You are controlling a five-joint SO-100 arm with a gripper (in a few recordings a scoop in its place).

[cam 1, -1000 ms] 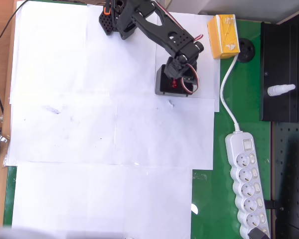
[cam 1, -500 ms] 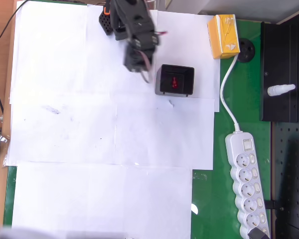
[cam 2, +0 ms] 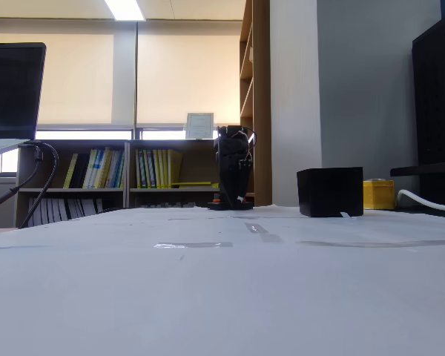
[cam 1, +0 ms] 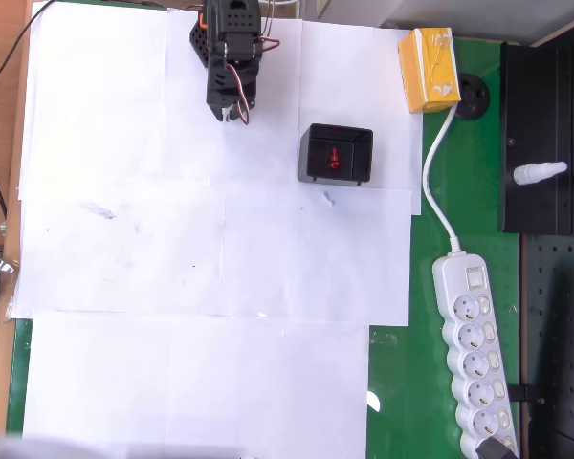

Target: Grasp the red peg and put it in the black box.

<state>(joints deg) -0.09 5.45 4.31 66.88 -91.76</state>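
White paper sheets (cam 1: pixel 172 268) cover most of a green table (cam 1: pixel 402 402) in the overhead view, with a flat black panel (cam 1: pixel 545 143) along the right edge and a white power strip (cam 1: pixel 474 354) below it, its cable curving up past a yellow carton (cam 1: pixel 429 70); the black robot arm (cam 1: pixel 231 53) stands folded at the top of the paper, its gripper (cam 1: pixel 235 115) pointing down the picture, well apart from the black box (cam 1: pixel 336 155) to its right, with bare paper between them; whether the gripper's fingers are apart or together cannot be told, being small and dark from above and foreshortened in the fixed view (cam 2: pixel 237 194); the red peg (cam 1: pixel 334 158) lies inside the box's dark hollow, a small red mark near its middle; in the low fixed view the box (cam 2: pixel 330 191) hides the peg behind its solid wall, the carton (cam 2: pixel 378 194) peeks out just right of it, and a bookshelf (cam 2: pixel 126 169) stands behind the arm (cam 2: pixel 231 167).
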